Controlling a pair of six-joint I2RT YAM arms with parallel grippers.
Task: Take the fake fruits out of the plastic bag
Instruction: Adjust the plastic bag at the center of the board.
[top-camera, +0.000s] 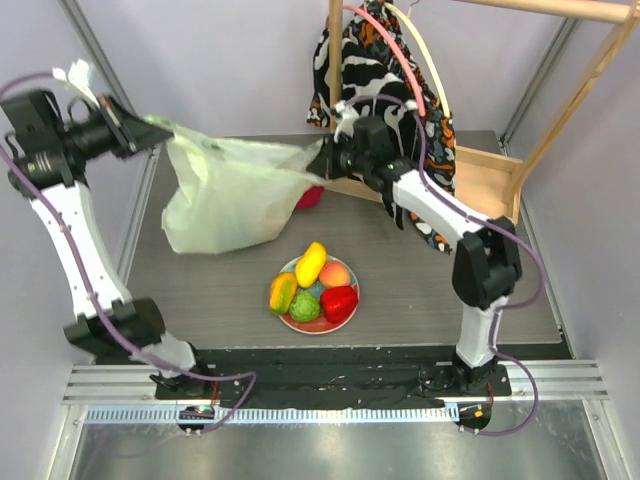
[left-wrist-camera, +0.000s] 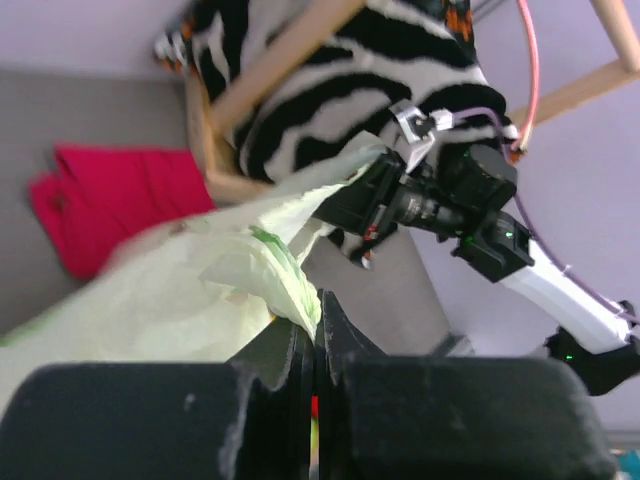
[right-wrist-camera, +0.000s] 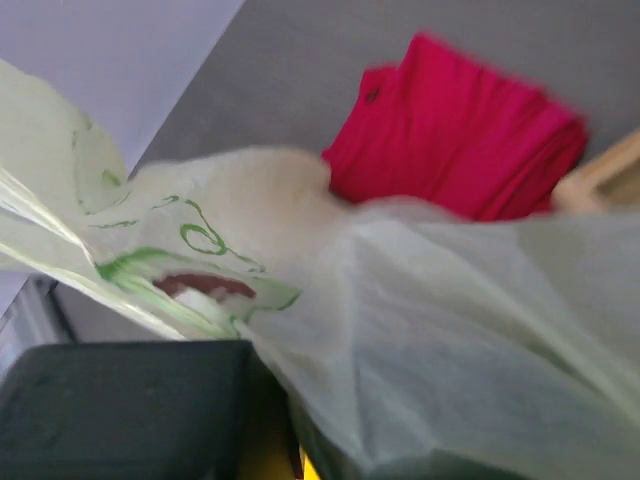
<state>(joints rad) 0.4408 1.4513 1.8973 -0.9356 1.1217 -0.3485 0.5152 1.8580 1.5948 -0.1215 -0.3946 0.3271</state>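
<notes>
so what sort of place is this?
Probably a lab robot cell: plain walls boxing in a grey table, arms bolted to an aluminium rail, staged props like a wooden rack and fake fruits.

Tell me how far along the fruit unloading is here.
Done: five fake fruits sit on a plate. In hand: the left gripper and right gripper hold the plastic bag stretched between them. Left: whether anything remains inside cannot be told.
</notes>
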